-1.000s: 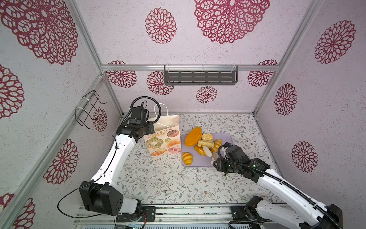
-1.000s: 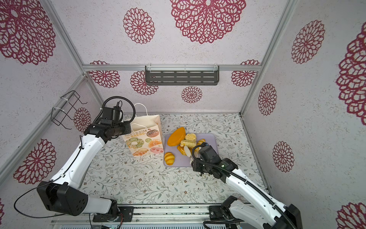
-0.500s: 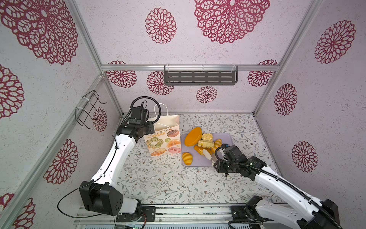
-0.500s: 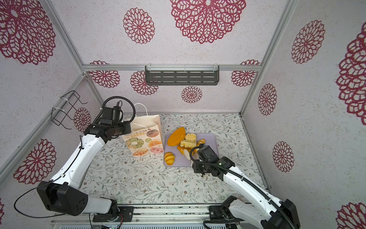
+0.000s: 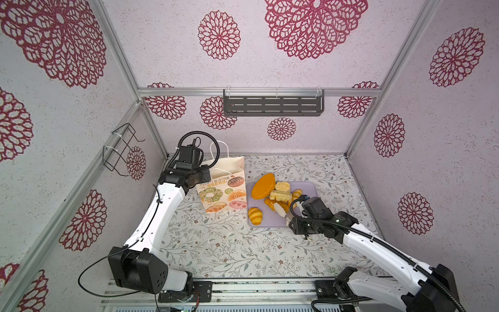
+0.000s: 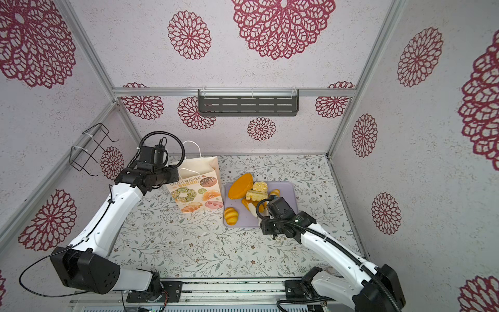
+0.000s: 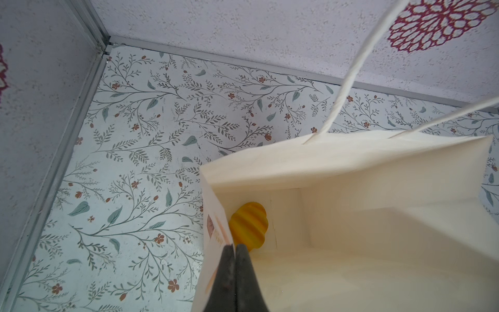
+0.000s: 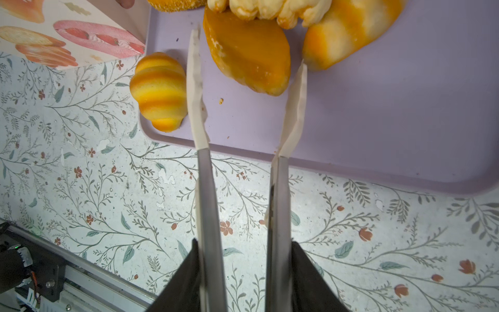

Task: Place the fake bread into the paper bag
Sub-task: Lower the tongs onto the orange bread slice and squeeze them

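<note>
Tabletop (image 5: 229, 243): flat and matte, printed with grey-green sprigs and small rust flowers; flaked in spots near the tray.
Paper bag (image 5: 225, 170) (image 6: 197, 171) (image 7: 351, 189): orange BREAD lettering, with a smaller line above that seems to read PRODUCTS IN AUTUMN. Cream paper with pastry drawings, upright, mouth open, left of the tray. White cord handles (image 7: 348, 78).
Tray (image 5: 307, 191) (image 6: 289, 194) (image 8: 378, 108): no writing. Lilac, smooth, rounded corners, low rim.
Fake bread, on tray: glossy. Big orange oval loaf (image 5: 262, 186) (image 6: 240, 186) leaning at the far-left corner. Lumpy cream loaf (image 5: 280, 195) touching it. Smaller orange bun (image 8: 251, 73). Yellow-and-orange striped croissant (image 5: 255, 215) (image 6: 231, 215) (image 8: 159, 91) lying apart at the near-left corner.
Fake bread, in bag: one ridged yellow bun (image 7: 249, 229) on the bottom.
Right gripper (image 8: 249, 48) (image 5: 283, 213): pale fingers (image 8: 195, 108) parted, either side of the orange bun. Contact not clear; nothing gripped.
Left gripper (image 7: 234, 247): dark jaws pressed together, pinching the bag's top edge.
</note>
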You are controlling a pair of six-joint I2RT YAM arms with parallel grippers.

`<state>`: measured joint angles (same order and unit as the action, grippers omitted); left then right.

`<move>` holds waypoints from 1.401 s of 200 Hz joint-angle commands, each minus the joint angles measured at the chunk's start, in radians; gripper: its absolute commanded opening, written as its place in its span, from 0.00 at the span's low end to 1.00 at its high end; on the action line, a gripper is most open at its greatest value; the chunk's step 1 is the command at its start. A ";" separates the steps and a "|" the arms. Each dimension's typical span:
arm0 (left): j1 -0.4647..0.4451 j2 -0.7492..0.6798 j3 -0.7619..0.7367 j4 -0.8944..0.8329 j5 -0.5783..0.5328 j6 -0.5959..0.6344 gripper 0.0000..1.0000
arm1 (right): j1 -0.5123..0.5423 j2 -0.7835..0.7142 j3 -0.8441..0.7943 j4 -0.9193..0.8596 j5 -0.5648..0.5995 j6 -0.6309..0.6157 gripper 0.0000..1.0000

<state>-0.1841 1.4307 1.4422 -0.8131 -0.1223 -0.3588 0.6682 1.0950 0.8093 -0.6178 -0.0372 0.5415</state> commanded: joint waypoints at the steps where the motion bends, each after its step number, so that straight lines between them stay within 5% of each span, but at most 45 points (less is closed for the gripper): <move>1: -0.010 -0.007 -0.012 0.005 -0.010 0.018 0.00 | -0.005 0.008 0.018 0.051 -0.011 -0.024 0.48; 141: -0.015 -0.003 -0.010 0.003 -0.011 0.019 0.00 | -0.012 0.041 0.004 0.116 -0.018 -0.035 0.47; 224: -0.021 -0.004 -0.011 0.003 -0.017 0.020 0.00 | -0.015 0.008 -0.026 0.125 -0.017 -0.025 0.12; 280: -0.025 -0.004 -0.011 0.002 -0.020 0.020 0.00 | -0.015 -0.050 -0.045 0.121 -0.032 0.002 0.00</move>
<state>-0.1970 1.4307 1.4422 -0.8131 -0.1322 -0.3515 0.6598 1.0988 0.7597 -0.5129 -0.0593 0.5194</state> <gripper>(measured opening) 0.040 0.255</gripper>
